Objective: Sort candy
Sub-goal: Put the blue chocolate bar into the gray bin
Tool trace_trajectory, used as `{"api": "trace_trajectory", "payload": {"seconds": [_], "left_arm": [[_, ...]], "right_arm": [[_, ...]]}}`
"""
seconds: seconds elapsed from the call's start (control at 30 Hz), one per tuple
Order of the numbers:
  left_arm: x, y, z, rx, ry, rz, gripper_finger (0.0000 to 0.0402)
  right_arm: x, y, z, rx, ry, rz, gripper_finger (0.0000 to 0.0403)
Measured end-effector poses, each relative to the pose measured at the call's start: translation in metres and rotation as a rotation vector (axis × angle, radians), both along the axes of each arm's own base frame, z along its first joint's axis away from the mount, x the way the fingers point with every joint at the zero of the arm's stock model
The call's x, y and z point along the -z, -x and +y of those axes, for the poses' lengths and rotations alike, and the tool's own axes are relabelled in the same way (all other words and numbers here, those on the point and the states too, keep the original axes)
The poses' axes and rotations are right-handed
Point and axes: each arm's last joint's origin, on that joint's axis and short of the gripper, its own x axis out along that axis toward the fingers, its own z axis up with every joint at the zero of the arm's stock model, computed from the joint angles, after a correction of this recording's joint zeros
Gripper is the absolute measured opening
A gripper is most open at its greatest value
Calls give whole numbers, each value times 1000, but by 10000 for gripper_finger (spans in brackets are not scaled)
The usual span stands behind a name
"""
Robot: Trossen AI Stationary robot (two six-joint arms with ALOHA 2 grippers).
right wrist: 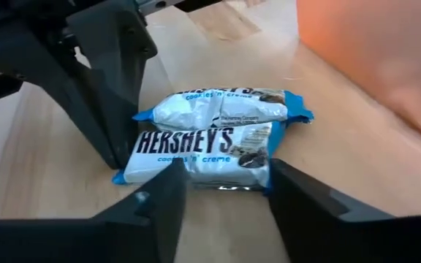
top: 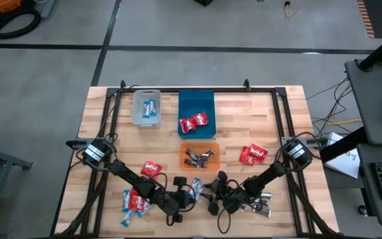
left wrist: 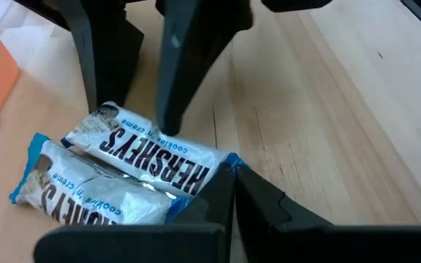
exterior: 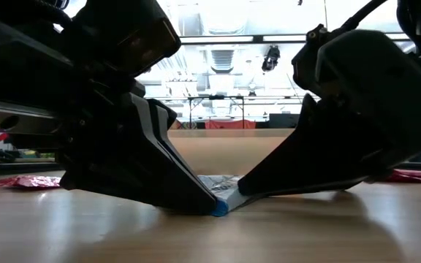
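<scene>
Both arms low at the near-middle of the table [top: 257, 109], tips converging on one pair of blue-and-white candies [top: 196, 188] lying side by side, touching, just near of the orange bin [top: 184, 158]. Left gripper [left wrist: 229, 186] nearly closed, fingertips pinching the blue end seal of the nearer bar. Right gripper [right wrist: 225, 179] spread, fingers straddling the end of a blue-and-white bar [right wrist: 199, 155] from the opposite side, not yet clamped. Second bar [right wrist: 229, 107] pressed against the first. From table height, both sets of dark fingers meeting at the wrapper edge on the wood. Elsewhere: clear bin [top: 146, 107] far left already with blue-and-white pieces, blue bin [top: 196, 109] with red candies [top: 194, 122], orange bin with dark brown-silver ones; more loose candy near left [top: 134, 200], red pieces [top: 253, 154] right of the orange bin, dark pieces [top: 262, 204] near right. Likely risks: a tug-of-war if both close on the same wrapper, tearing or slipping the thin seal; finger collision given how close the tips stand; dragging the neighbouring bar along and dropping it short of the clear bin.
</scene>
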Motion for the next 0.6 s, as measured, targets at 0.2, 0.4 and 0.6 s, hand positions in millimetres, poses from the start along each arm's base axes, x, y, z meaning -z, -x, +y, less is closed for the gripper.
{"api": "trace_trajectory", "payload": {"seconds": [0.2, 0.4, 0.6], "left_arm": [[0, 0, 0, 0, 3, -4, 0], [-1, -1, -1, 0, 20, -29, 0], [-6, -1, -2, 3, 39, -35, 0]], "right_arm": [[0, 0, -1, 16, -1, -5, 56], [0, 0, -1, 13, 6, -4, 10], [-9, 0, 0, 5, -4, -23, 9]]}}
